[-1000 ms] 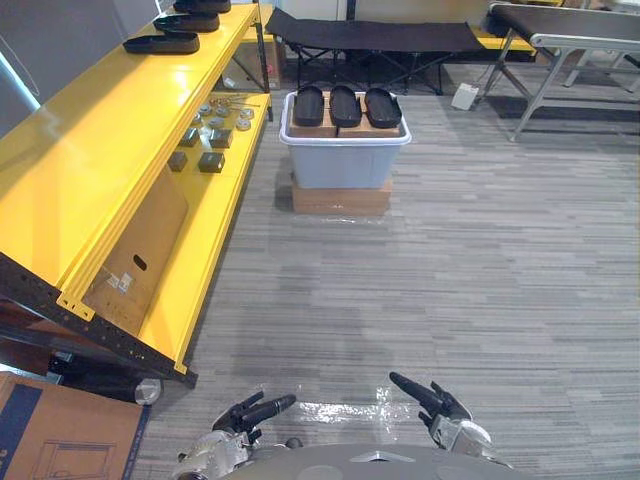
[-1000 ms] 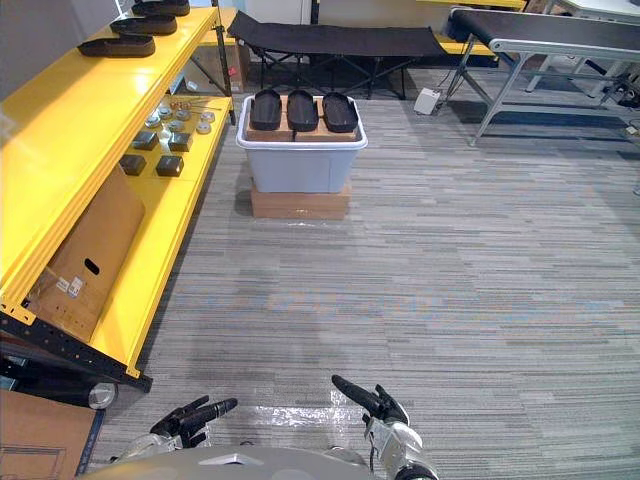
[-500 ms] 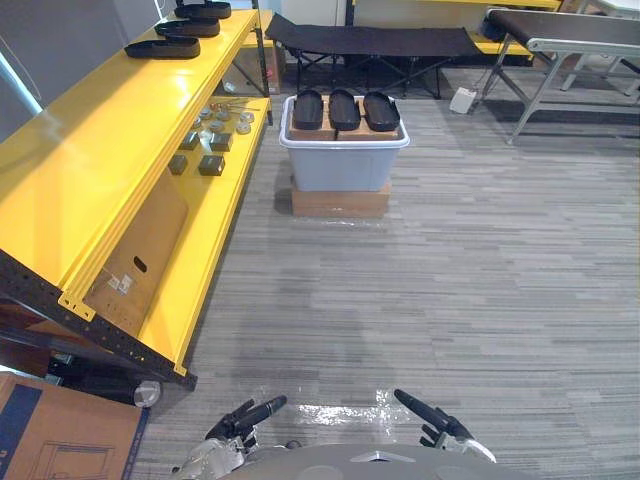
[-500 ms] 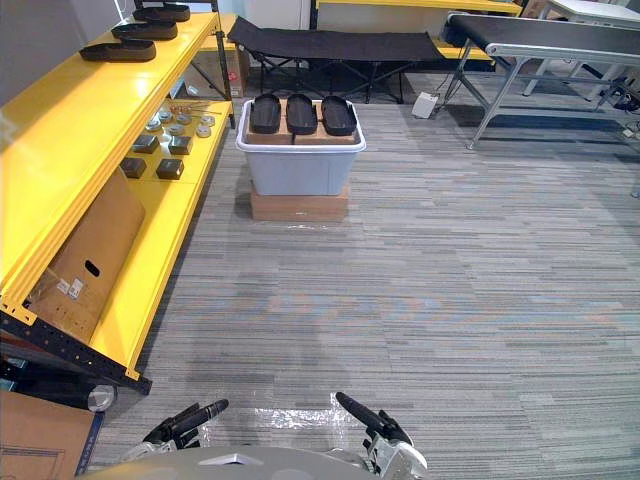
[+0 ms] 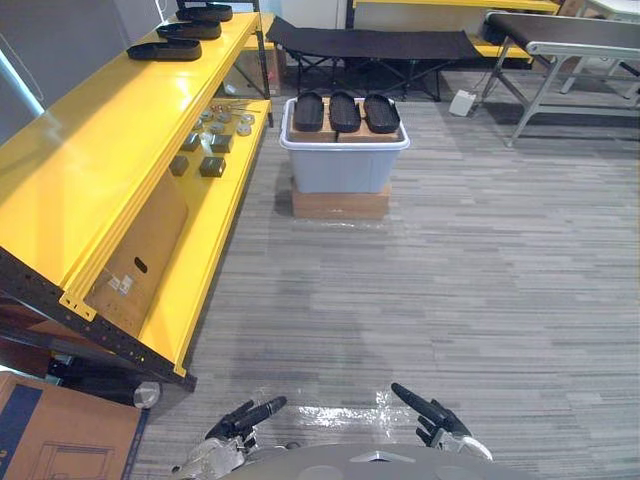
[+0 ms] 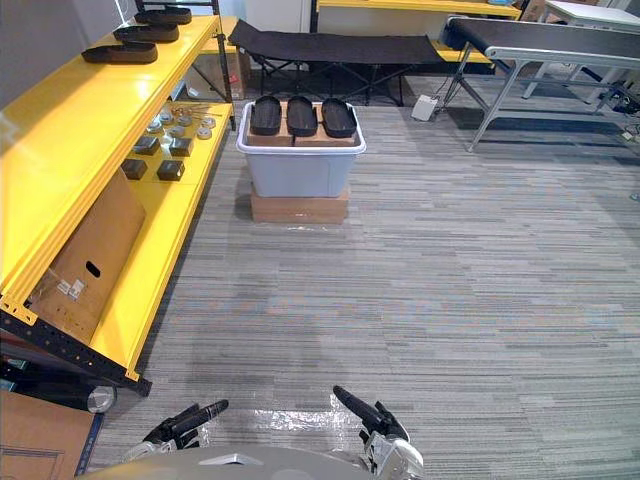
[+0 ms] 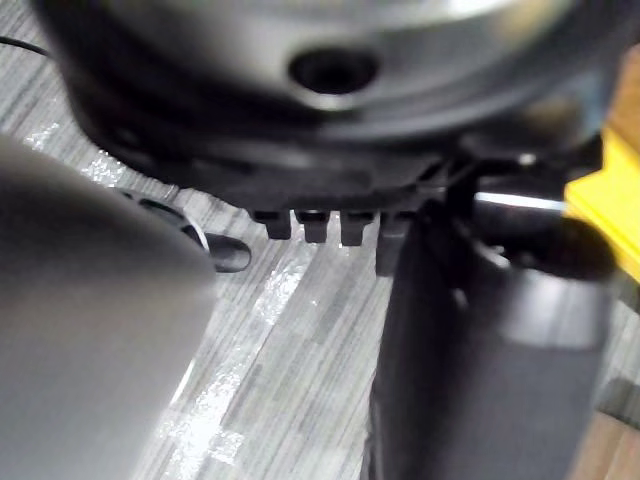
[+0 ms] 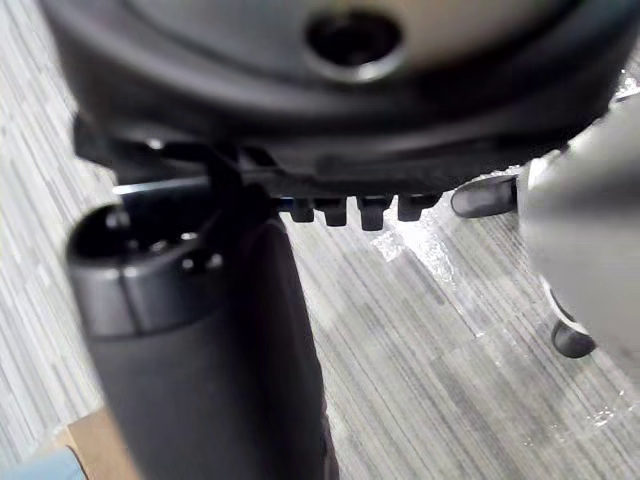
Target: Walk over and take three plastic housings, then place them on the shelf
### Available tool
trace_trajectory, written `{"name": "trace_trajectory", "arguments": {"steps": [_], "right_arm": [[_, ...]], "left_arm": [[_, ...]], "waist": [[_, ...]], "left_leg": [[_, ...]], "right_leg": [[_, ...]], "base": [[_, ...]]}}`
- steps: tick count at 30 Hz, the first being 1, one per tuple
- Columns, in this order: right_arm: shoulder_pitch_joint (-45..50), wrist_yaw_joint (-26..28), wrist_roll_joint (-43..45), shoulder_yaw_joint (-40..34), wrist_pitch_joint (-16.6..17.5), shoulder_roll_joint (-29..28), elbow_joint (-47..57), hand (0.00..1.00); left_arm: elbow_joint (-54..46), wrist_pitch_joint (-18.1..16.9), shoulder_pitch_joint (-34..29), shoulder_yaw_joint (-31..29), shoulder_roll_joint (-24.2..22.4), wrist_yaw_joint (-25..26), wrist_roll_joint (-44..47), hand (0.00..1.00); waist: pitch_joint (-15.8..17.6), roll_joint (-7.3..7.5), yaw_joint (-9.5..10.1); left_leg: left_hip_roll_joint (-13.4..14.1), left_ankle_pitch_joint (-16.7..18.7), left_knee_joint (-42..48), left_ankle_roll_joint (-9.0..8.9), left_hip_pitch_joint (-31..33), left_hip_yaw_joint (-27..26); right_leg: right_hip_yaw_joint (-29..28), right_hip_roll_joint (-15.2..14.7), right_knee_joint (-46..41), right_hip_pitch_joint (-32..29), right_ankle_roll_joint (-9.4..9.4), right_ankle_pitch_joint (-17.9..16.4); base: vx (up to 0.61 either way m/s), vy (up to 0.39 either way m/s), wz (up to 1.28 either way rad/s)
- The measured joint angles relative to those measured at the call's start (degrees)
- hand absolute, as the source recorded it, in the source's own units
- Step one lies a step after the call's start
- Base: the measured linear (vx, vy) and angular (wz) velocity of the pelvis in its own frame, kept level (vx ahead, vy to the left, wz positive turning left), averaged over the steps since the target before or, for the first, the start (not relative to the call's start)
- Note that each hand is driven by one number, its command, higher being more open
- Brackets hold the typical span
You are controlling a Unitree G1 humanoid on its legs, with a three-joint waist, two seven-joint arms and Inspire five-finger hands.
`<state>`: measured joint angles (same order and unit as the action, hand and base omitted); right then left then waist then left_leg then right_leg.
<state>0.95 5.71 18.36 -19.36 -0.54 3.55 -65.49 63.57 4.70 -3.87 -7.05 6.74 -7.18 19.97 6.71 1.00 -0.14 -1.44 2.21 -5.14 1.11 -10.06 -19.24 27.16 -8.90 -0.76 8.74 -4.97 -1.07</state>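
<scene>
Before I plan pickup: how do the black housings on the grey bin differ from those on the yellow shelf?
Bin housings sit side by side, pointing away; shelf housings lie in file, crosswise. Bin housings rest on brown board, shelf housings on the yellow shelf. Both: black, oblong.

Six black housings (image 5: 344,110): three on one bin (image 5: 343,168), three on one shelf (image 5: 100,150).

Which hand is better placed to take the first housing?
Left hand, barely: it and the right hand are open, empty, far from the housings; the bin stands slightly left, beside the shelf.
</scene>
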Motion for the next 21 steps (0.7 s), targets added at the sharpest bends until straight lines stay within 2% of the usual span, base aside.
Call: {"name": "trace_trajectory", "arguments": {"steps": [2,3,5,6,7,8,9,11,13,16,17,18,19,20,21], "right_arm": [[0.4,-0.1,0.0,0.9,0.5,0.0,0.3,1.00],[0.3,-0.1,0.1,1.3,0.9,0.2,0.6,1.00],[-0.1,-0.2,1.7,2.1,2.7,0.8,1.7,1.00],[0.2,-0.3,3.2,2.1,3.0,0.6,1.8,1.00],[0.6,-0.4,3.6,2.3,3.3,0.4,1.8,1.00],[0.6,-0.9,4.1,2.6,3.7,-0.4,1.8,1.00],[1.8,-1.6,3.6,2.4,4.1,-1.4,2.4,1.00],[3.0,-1.7,3.1,1.9,4.3,-1.9,3.5,1.00],[3.8,-2.0,2.4,1.0,4.2,-2.1,4.6,1.00],[5.0,-3.3,2.7,-1.2,4.2,-3.3,5.7,1.00],[5.0,-3.8,3.0,-1.7,3.7,-3.4,5.7,1.00],[5.0,-3.9,3.4,-2.1,3.2,-3.3,5.7,1.00],[4.8,-4.0,3.2,-2.4,2.9,-3.1,5.6,1.00],[4.9,-4.1,1.7,-2.4,2.4,-2.0,5.7,1.00],[4.6,-4.3,0.7,-2.4,2.2,-1.3,5.7,1.00]], "left_arm": [[-0.1,-1.0,0.1,1.4,0.1,0.0,0.0,1.00],[0.0,-1.1,0.3,2.0,0.0,0.2,0.0,1.00],[0.0,-0.9,1.4,4.5,0.5,0.4,0.7,1.00],[0.0,-0.9,1.8,4.6,0.7,0.4,0.7,1.00],[0.0,-0.9,1.9,4.6,0.9,0.3,0.7,1.00],[0.0,-1.0,2.4,4.5,1.1,0.1,0.9,1.00],[0.0,-0.9,2.5,4.3,1.1,-0.2,1.0,1.00],[0.0,-0.9,2.6,4.3,1.0,-0.2,1.2,1.00],[0.0,-0.9,2.5,4.2,1.0,-0.2,2.1,1.00],[-0.7,-0.8,1.8,4.1,1.0,0.7,2.5,1.00],[-1.3,-0.7,1.4,3.4,0.7,1.5,2.7,1.00],[-1.3,-0.7,1.1,2.6,0.2,1.7,2.9,1.00],[-1.9,-1.1,0.1,-1.0,-0.9,2.1,4.0,1.00],[-5.3,-1.8,0.1,-5.4,-1.7,1.9,5.6,1.00],[-5.7,-2.2,0.0,-6.4,-2.2,2.0,6.6,1.00]], "waist": [[0.3,0.56,0.01],[0.5,0.49,0.06],[2.4,-0.38,-0.30],[2.6,-0.31,-0.42],[2.7,-0.04,-0.20],[3.1,0.52,-0.04],[3.2,0.62,0.02],[3.2,0.58,-0.07],[3.2,0.62,-0.06],[3.1,0.72,0.04],[3.0,0.32,-0.03],[2.7,-0.64,-0.11],[2.2,-1.44,0.15],[2.9,-3.10,1.49],[3.6,-3.47,1.99]], "left_leg": [[-0.6,0.6,0.0,0.56,-0.1,0.2],[-0.7,0.8,0.0,0.84,-0.2,0.2],[0.0,1.3,0.3,2.62,-1.9,0.9],[0.6,1.6,0.3,2.48,-2.3,1.4],[1.1,1.7,0.3,2.30,-2.4,1.7],[2.2,2.5,1.2,1.88,-2.1,1.9],[3.3,3.3,2.9,0.70,-1.9,1.9],[4.1,4.7,5.1,-0.32,-1.5,1.8],[4.6,6.9,7.8,-1.47,-1.6,1.8],[6.0,11.8,12.6,-4.24,-2.6,3.2],[7.4,14.3,15.4,-5.42,-2.5,3.9],[9.0,15.4,17.1,-6.55,-2.3,4.2],[12.8,17.1,28.6,-7.82,1.8,4.2],[19.2,13.5,49.8,-4.29,11.1,4.8],[21.2,12.0,57.0,-4.62,14.2,5.7]], "right_leg": [[-0.8,-2.9,-9.6,-3.7,-0.18,-3.5],[-1.0,-3.6,-12.8,-5.1,-0.30,-3.9],[-2.7,-6.1,-27.6,-11.4,-0.90,-4.0],[-3.5,-5.9,-28.0,-12.1,0.72,-5.5],[-3.6,-5.6,-27.6,-12.7,0.86,-6.1],[-3.8,-5.1,-25.7,-13.8,0.72,-6.2],[-3.8,-4.7,-21.9,-15.3,-0.28,-5.5],[-4.1,-4.9,-18.4,-16.5,-1.27,-4.4],[-5.6,-4.5,-15.9,-16.9,-1.11,-3.4],[-5.7,-3.6,-15.2,-14.5,-0.11,-4.0],[-5.6,-2.5,-15.5,-13.3,1.55,-3.4],[-5.2,-1.5,-16.3,-13.0,1.92,-3.5],[-3.8,0.9,-16.5,-11.6,3.56,-5.5],[-3.5,4.1,-15.1,-8.5,4.65,-6.6],[-3.6,5.4,-14.2,-6.9,5.39,-6.7]], "base": [[0.04,0.078,-0.02],[0.05,0.078,-0.07],[0.05,0.086,0.08],[0.08,0.053,0.21],[0.11,0.001,0.26],[0.20,-0.004,0.19],[0.21,-0.001,0.13],[0.24,0.000,-0.04],[0.26,-0.064,-0.01],[0.31,-0.194,0.24],[0.33,-0.283,0.29],[0.36,-0.292,0.35],[0.44,-0.397,0.21],[0.45,-0.401,0.06],[0.36,-0.348,-0.17]]}}
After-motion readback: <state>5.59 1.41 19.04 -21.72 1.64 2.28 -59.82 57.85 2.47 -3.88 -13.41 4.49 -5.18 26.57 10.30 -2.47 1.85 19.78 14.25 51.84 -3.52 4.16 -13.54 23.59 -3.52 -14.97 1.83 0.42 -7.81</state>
